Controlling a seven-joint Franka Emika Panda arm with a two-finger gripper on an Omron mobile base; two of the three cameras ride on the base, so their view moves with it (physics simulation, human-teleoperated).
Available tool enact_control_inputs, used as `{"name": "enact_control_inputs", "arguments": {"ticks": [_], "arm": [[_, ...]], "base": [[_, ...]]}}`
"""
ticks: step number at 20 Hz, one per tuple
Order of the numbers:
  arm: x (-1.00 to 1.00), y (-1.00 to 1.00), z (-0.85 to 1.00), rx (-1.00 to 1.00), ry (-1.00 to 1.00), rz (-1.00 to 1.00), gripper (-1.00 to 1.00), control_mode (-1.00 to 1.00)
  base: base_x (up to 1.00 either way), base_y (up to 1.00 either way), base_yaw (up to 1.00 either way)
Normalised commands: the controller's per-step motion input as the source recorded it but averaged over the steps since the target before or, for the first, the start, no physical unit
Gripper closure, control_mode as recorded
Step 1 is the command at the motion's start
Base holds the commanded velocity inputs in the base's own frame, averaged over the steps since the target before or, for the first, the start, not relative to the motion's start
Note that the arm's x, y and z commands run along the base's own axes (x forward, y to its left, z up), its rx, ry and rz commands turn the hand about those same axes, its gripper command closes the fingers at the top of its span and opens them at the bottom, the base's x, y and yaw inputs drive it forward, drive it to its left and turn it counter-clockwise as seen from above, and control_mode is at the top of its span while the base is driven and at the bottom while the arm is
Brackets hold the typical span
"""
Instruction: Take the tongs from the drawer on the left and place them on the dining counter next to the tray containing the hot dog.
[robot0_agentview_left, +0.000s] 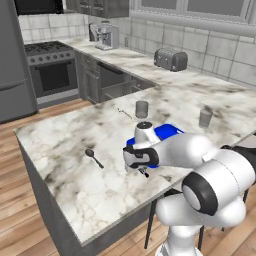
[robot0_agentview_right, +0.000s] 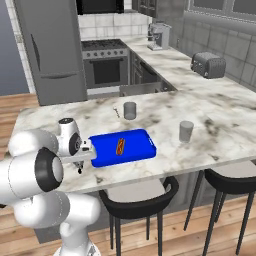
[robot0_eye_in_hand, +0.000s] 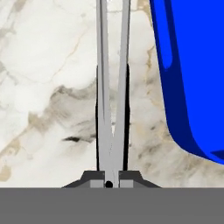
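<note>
Hand view: tongs (robot0_eye_in_hand: 111, 87) beside tray (robot0_eye_in_hand: 175, 78)

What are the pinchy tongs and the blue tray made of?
Tongs: probably metal, since the two arms are plain matte silver-grey. Tray: perhaps plastic or enamelled metal; it is bright, even blue with smooth rounded corners. Dining counter: looks like polished marble, white with grey-brown veins.
</note>
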Motion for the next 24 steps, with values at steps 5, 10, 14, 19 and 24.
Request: {"name": "enact_control_inputs", "arguments": {"ticks": [5,10,14,19,24], "arm": [[0.03,0.00,-0.08,0.00,-0.08,0.00,1.00,-1.00],[0.14,0.00,-0.07,0.00,-0.07,0.00,1.00,-1.00],[0.08,0.00,-0.01,0.00,-0.01,0.00,-1.00,-1.00],[-0.14,0.00,0.46,0.00,-0.05,0.00,-1.00,-1.00],[-0.37,0.00,1.00,0.00,-0.17,0.00,-1.00,-1.00]], "base": [[0.00,0.00,0.00],[0.00,0.00,0.00],[0.00,0.00,0.00],[0.00,0.00,0.00],[0.00,0.00,0.00]]}}
